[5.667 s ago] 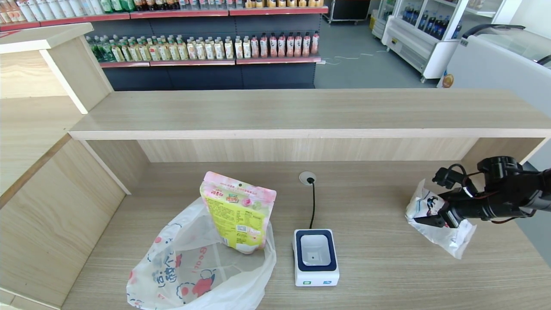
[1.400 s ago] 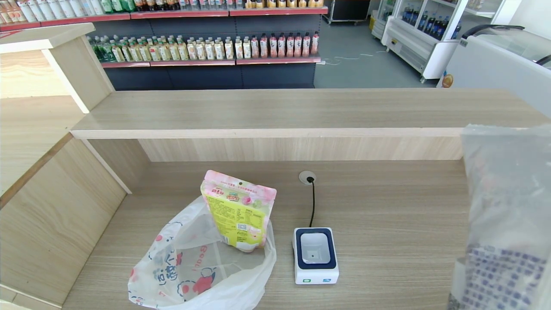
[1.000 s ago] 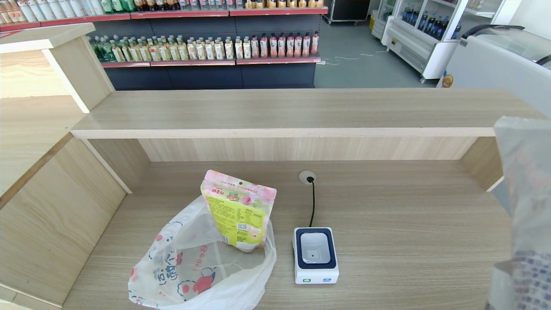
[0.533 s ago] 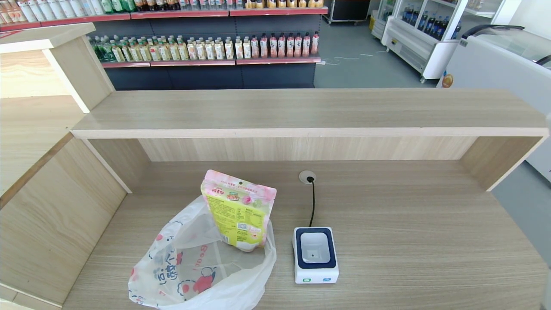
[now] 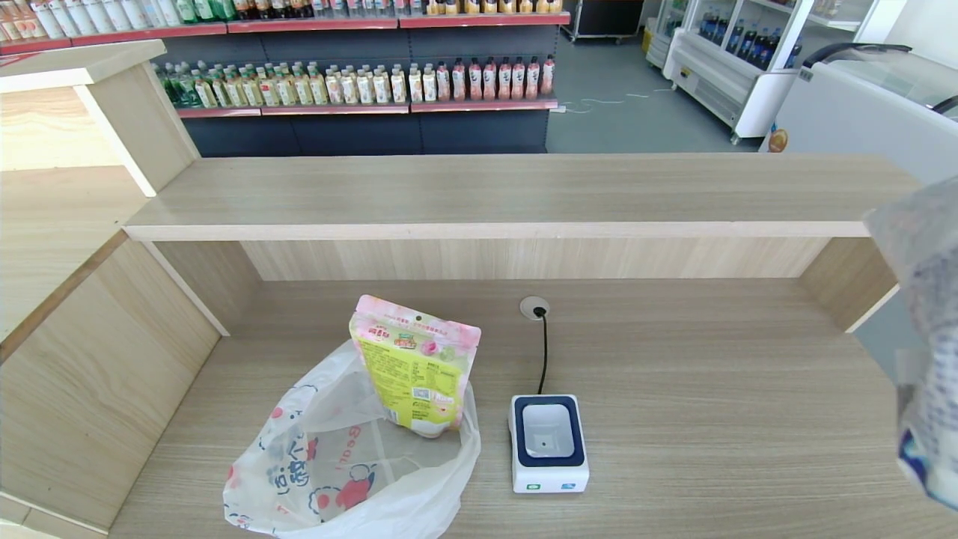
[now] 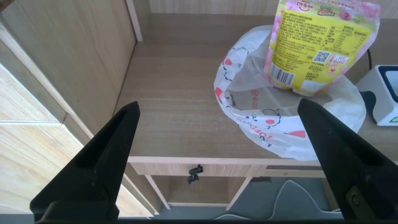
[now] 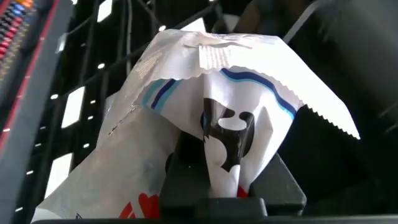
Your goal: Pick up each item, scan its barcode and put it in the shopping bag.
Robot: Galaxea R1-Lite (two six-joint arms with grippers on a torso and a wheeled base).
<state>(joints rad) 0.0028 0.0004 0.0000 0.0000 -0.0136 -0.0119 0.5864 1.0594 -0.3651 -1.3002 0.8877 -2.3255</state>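
our right gripper (image 7: 225, 180) pinches the white packet (image 7: 249, 74), up near the counter (image 5: 673, 389)'s right end; its barcode side is hard to make out, so we turn it quickly off to the right of the scanner (image 5: 548, 443)

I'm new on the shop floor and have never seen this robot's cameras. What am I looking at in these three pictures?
It is a two-armed robot at a wooden checkout counter. The wide picture comes from a camera on its head, looking down; the other two come from cameras on its wrists. On the counter lie a white shopping bag, a pink-and-yellow pouch standing upright in its mouth, and a white barcode scanner with its cable. The left gripper hangs open by the counter's near edge, holding nothing. The right gripper is shut on a white packet, which shows blurred at the head picture's right edge.
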